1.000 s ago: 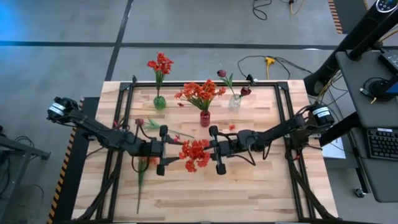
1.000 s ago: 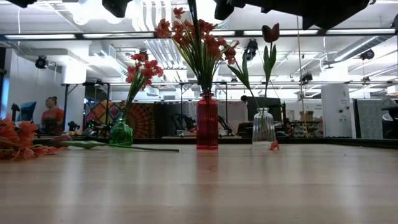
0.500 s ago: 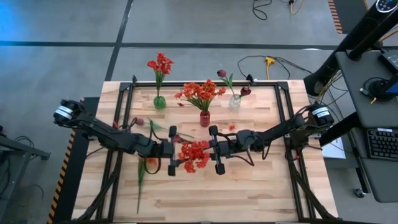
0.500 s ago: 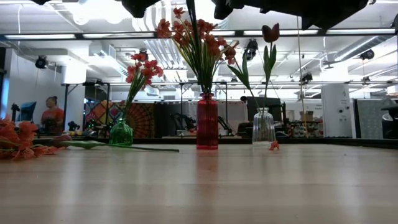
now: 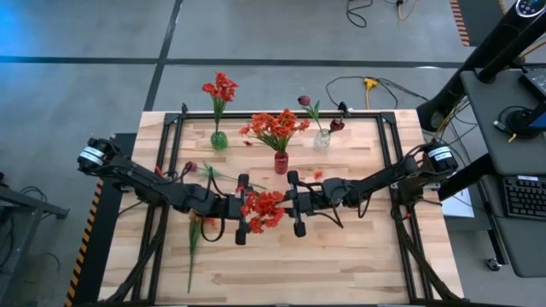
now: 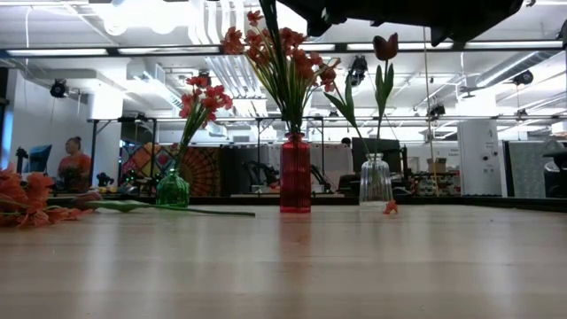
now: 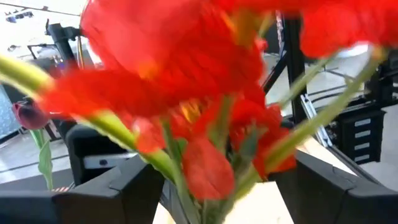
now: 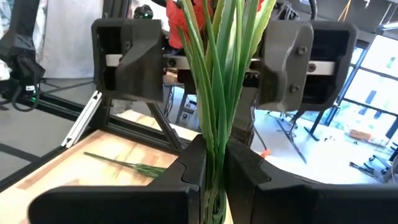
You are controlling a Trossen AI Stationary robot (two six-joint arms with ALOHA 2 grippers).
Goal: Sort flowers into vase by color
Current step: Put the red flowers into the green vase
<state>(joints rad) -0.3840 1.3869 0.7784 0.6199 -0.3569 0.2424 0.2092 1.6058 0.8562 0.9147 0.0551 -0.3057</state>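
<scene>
Red-orange blooms crowd the middle of the wooden table (image 5: 341, 264), where both grippers meet over one bunch (image 5: 263, 210) of flowers. The right gripper (image 5: 294, 205) comes in from the right and has its fingers pinched tight on the bunch's green stalks; its wrist view shows the stems (image 8: 214, 93) squeezed between the two dark fingers (image 8: 186, 168) and standing straight up past them. The left gripper (image 5: 241, 209) faces it from the other side with its fingers spread wide, one on each side of the blooms, and its own camera is pretty much filled with red petals (image 7: 180, 81) in between. Whether those fingers actually touch the flowers is hard to tell.

Along the far edge stand three vases. The green vase (image 5: 219, 140) on the left holds a red sprig, the red vase (image 5: 281, 162) in the middle is stuffed with orange-red flowers, and the clear vase (image 5: 322, 139) on the right has dark maroon ones. A loose stem (image 5: 193, 243) lies flat on the table just under the left arm, and another one with a dark bloom (image 5: 191, 167) sits near that arm, closer to the green vase. A small orange-red bit (image 5: 317, 174) lies just beside the right arm.

From table height, a person (image 6: 74, 164) is visible way back in the room.
</scene>
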